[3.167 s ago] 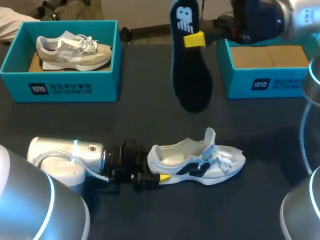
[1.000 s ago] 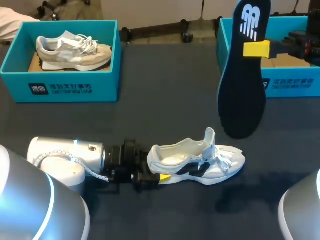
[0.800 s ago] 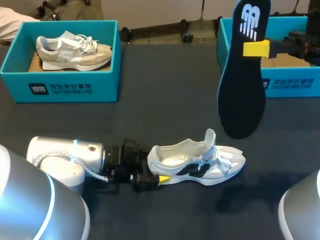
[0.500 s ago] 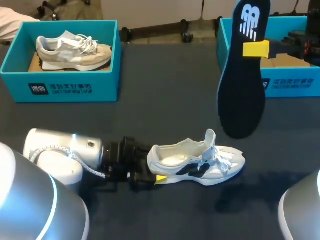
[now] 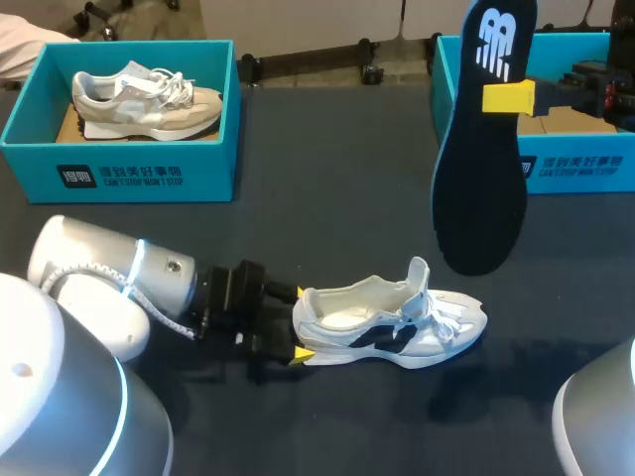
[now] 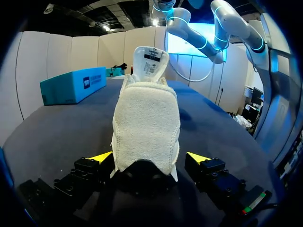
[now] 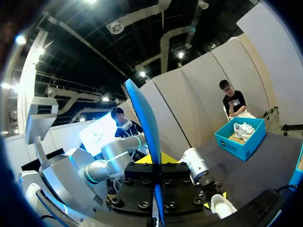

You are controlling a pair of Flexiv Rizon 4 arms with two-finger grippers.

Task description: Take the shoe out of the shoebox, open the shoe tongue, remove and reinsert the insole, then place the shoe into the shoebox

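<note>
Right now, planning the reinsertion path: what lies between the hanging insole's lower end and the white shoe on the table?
Nothing: the head view shows only bare table between insole and shoe.

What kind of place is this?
Probably a robot test bench: at a dark table the right gripper holds an insole, the left gripper flanks a white shoe, near a teal shoebox.

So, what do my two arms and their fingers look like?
The left arm and the right arm are smooth, rounded, silver-white tubes with thin glowing light-blue rings. A white cable runs along the left wrist. The left gripper and the right gripper are black and blocky. Their fingers are black with bright yellow, wedge-shaped tips.
</note>
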